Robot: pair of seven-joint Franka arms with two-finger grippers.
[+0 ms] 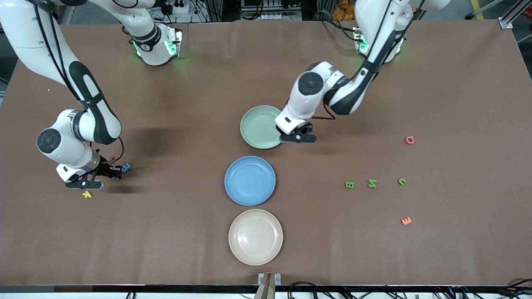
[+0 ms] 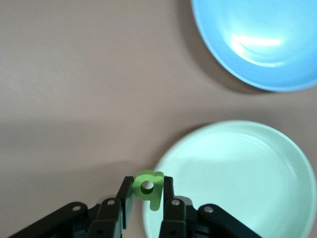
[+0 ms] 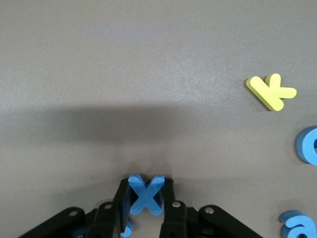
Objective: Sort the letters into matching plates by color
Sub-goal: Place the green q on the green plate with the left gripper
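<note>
Cream plate [image 1: 255, 237] nearest; blue plate [image 1: 249, 180], green plate [image 1: 260, 126] beside it.

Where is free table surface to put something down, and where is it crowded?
Free: the bare stretch between the blue plate and the green letter B, and the stretch between the right gripper and the plates. Crowded: around the right gripper, with blue letters and the yellow K; the left gripper overhangs the green plate.
</note>
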